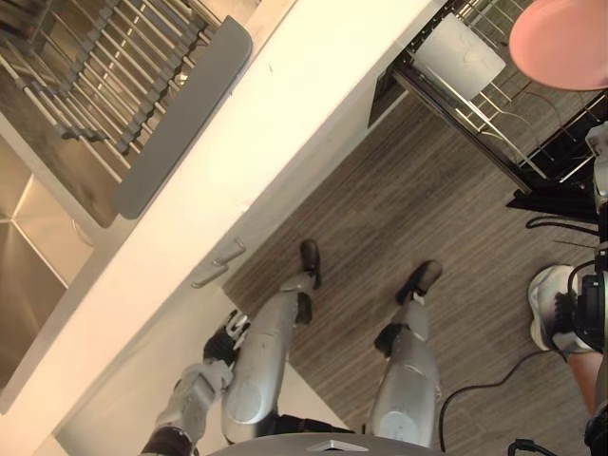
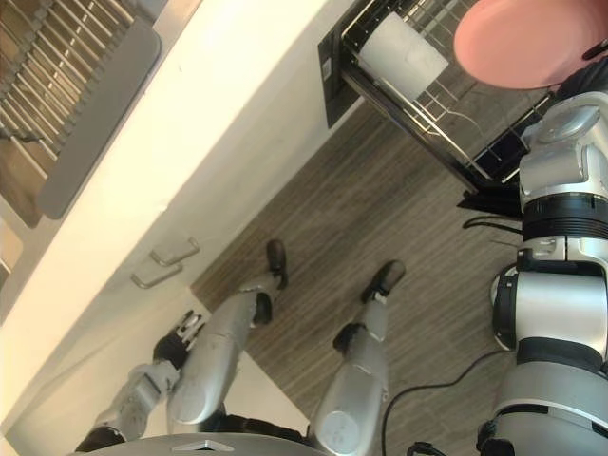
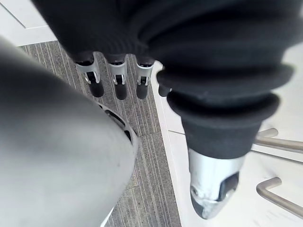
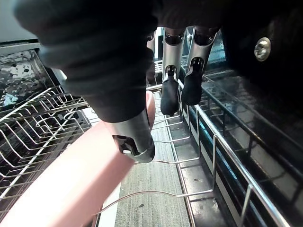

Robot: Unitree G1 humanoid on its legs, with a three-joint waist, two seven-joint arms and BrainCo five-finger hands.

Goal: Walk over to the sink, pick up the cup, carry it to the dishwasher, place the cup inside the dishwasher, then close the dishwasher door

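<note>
Pink bowl [image 1: 560,43], white counter [image 1: 285,123], grey-streaked floor [image 1: 408,195]

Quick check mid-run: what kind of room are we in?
Most likely a home kitchen: a steel sink set in a white counter, a pulled-out wire dishwasher rack, and the right hand holding a pink bowl over it.

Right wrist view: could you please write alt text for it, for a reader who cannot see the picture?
The robot's right hand grips a pink bowl and holds it over the wire rack of the open dishwasher. The hand's dark ribbed cover takes up the top of the picture, and the bowl runs from the hand toward the lower corner.
</note>
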